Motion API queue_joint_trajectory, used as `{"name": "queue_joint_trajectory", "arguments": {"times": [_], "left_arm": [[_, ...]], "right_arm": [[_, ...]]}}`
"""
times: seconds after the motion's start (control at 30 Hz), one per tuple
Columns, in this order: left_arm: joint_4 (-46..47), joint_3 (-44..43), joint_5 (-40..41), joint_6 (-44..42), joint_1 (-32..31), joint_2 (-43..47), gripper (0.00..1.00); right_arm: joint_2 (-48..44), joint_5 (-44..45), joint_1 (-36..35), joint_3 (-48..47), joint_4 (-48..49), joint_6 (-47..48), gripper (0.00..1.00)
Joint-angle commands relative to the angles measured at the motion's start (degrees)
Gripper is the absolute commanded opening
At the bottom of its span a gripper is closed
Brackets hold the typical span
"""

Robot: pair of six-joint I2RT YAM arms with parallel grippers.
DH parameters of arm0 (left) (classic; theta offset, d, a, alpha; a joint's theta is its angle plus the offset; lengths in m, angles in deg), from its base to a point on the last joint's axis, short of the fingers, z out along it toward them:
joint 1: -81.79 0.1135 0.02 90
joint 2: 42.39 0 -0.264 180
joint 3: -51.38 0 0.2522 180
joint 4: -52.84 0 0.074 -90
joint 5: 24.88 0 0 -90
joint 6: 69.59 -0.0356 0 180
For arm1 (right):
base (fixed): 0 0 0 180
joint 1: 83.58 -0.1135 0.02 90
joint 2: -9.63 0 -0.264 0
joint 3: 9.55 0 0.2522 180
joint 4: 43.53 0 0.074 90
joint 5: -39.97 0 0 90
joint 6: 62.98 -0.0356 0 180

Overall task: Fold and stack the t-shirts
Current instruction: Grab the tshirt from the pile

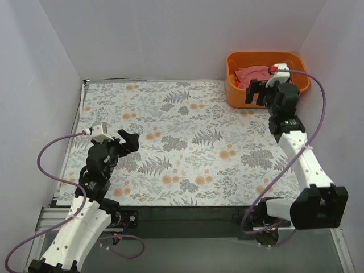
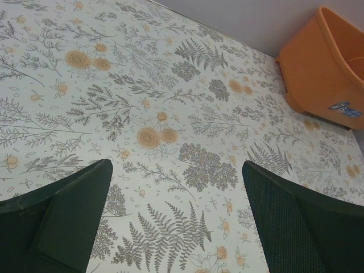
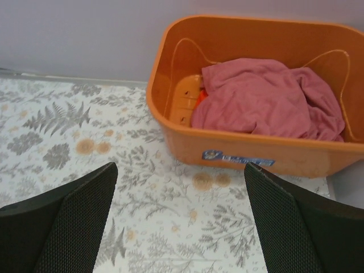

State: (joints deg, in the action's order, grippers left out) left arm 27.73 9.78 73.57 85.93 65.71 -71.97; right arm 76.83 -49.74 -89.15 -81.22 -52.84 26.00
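Note:
A crumpled dusty pink-red t-shirt (image 3: pixel 267 99) lies in the orange basket (image 3: pixel 239 145) at the table's far right corner; from above the same pink t-shirt (image 1: pixel 253 74) fills only part of the basket (image 1: pixel 234 94). A sliver of brighter orange-red cloth (image 3: pixel 200 98) peeks out under its left edge. My right gripper (image 3: pixel 179 170) hovers open just in front of the basket, short of its near wall, with nothing between its fingers; from above the right gripper (image 1: pixel 259 90) sits at the basket's front rim. My left gripper (image 2: pixel 177 170) is open and empty over the floral cloth at the left, far from the basket (image 2: pixel 318 62).
A floral-patterned cloth (image 1: pixel 187 142) covers the table. White walls close in the back and both sides. Purple cables loop from both arms. The table's dark front edge (image 1: pixel 187 213) runs between the arm bases.

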Motion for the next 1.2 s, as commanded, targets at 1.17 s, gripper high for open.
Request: {"name": "queue_joint_trajectory", "arguments": {"times": [1.17], "left_arm": [[0.81, -0.82, -4.14, -1.44, -0.98, -8.56, 0.96]], "right_arm": [[79.66, -6.97, 9.17, -72.87, -13.5, 5.06, 0.78]]}}
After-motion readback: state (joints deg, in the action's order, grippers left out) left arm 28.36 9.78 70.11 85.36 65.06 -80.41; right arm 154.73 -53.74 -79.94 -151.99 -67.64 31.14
